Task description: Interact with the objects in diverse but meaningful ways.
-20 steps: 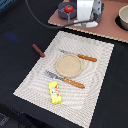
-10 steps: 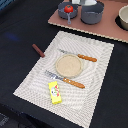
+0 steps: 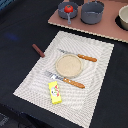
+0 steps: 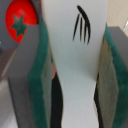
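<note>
Only the wrist view is showing the gripper point(image 4: 75, 65): its green-padded fingers point(image 4: 37, 90) are clamping a smooth white oblong piece point(image 4: 75, 60) with dark brush-like marks, a red tomato-like ball point(image 4: 20, 22) with a green star top lying just behind it. The exterior view is showing the ball sitting in a grey pot point(image 3: 67, 10), beyond the woven placemat point(image 3: 95, 70). A glossy yellow packet point(image 3: 55, 93) is lying on the mat near the round tan plate point(image 3: 69, 64); a dark brown stick point(image 3: 38, 50) is resting just off the mat.
</note>
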Motion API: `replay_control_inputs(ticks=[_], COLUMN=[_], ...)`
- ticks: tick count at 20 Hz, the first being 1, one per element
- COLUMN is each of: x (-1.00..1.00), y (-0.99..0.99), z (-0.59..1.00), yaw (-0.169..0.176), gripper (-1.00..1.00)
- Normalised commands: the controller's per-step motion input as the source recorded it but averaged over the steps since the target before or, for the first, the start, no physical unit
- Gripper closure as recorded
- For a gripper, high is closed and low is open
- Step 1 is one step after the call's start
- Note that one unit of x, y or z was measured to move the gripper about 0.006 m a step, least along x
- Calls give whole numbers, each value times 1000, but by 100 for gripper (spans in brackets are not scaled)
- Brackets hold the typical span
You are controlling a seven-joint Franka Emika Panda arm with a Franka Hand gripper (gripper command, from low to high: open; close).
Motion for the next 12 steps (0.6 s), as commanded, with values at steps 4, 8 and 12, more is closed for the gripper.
replay_control_inputs(ticks=[4, 8, 12], x=[-611, -435, -371], y=[278, 156, 107], z=[-291, -413, -463], yaw=[40, 19, 10], gripper=[100, 100, 100])
